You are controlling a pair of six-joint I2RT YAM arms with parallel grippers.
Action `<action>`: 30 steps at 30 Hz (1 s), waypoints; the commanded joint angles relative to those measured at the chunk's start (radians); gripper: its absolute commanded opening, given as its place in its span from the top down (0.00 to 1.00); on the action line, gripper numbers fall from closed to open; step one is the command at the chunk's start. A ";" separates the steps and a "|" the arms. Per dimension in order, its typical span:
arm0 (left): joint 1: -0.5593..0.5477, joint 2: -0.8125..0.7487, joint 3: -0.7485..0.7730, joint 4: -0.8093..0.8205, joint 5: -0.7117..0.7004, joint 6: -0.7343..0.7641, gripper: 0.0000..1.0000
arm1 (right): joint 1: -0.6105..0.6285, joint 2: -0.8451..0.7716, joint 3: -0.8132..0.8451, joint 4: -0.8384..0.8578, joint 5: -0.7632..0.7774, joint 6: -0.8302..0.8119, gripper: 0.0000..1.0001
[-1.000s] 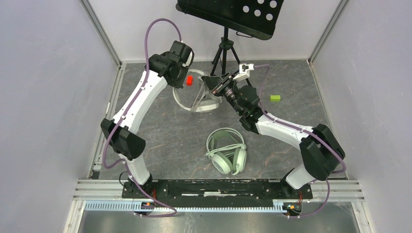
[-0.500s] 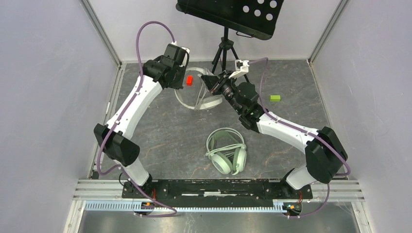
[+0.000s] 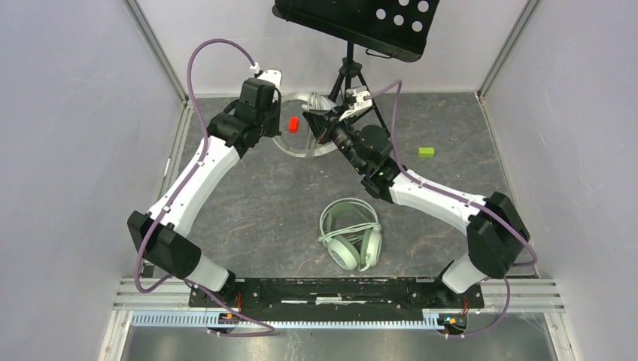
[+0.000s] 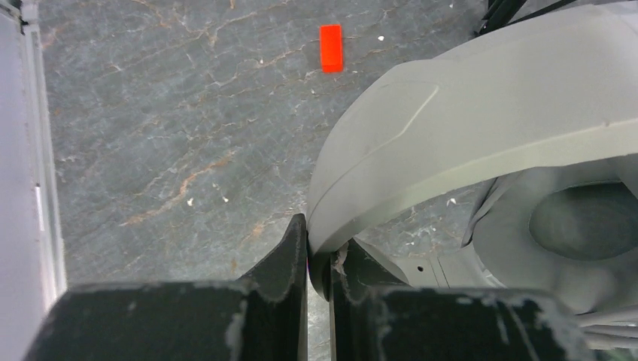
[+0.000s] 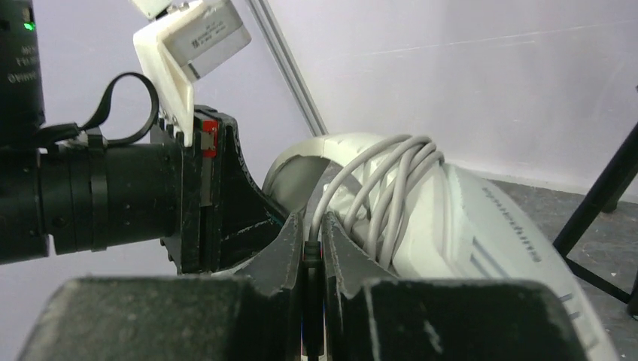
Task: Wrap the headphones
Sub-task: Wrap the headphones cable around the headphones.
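The white-grey headphones (image 3: 308, 149) hang off the table at the back, between both grippers. My left gripper (image 4: 320, 248) is shut on the headband (image 4: 466, 128), with an earcup (image 4: 579, 226) to its right. Seen from above, the left gripper (image 3: 272, 129) is at the band's left end. My right gripper (image 5: 312, 241) is shut on the dark plug end of the pale cable (image 5: 391, 188), whose loops lie wound over the headband. In the top view the right gripper (image 3: 316, 124) is close beside the band. The mint-green headphones (image 3: 351, 235) lie flat on the table nearer the arm bases, untouched.
A red block (image 3: 293, 125) lies under the lifted headphones and a green block (image 3: 426, 152) lies to the right. A black tripod (image 3: 347, 71) carrying a perforated black panel (image 3: 361, 22) stands at the back wall. Metal frame rails line the sides.
Both arms have lifted the white-grey headphones slightly. The left arm has turned at the wrist. The right jaws have closed a little more on the cable end.
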State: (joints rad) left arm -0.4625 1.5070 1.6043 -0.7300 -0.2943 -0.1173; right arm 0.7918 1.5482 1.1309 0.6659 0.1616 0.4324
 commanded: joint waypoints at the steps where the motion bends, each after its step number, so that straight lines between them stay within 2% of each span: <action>1: 0.004 -0.054 -0.032 0.149 0.053 -0.163 0.98 | -0.008 0.056 -0.019 0.059 -0.025 -0.082 0.89; 5: 0.004 -0.066 -0.114 0.170 0.057 -0.195 0.98 | -0.008 0.070 -0.047 0.053 -0.023 -0.094 0.79; 10: 0.005 -0.067 -0.145 0.187 0.035 -0.188 0.98 | -0.008 0.060 -0.081 0.036 0.004 -0.106 0.79; 14: 0.005 -0.072 -0.136 0.187 0.013 -0.179 0.98 | -0.008 0.049 -0.074 0.001 0.028 -0.119 0.73; 19: 0.005 -0.079 -0.131 0.186 -0.001 -0.157 0.98 | -0.008 0.031 -0.073 -0.016 0.043 -0.108 0.73; 26: 0.005 -0.097 -0.126 0.178 -0.033 -0.133 0.98 | -0.008 0.017 -0.083 -0.009 0.041 -0.109 0.86; 30: 0.005 -0.095 -0.117 0.167 -0.045 -0.116 0.98 | -0.008 0.004 -0.076 -0.015 -0.002 -0.122 0.85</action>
State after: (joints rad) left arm -0.4603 1.4895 1.4292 -0.6556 -0.3149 -0.2264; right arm 0.7940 1.5967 1.0550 0.6655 0.1505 0.3496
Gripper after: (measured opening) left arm 0.139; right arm 0.153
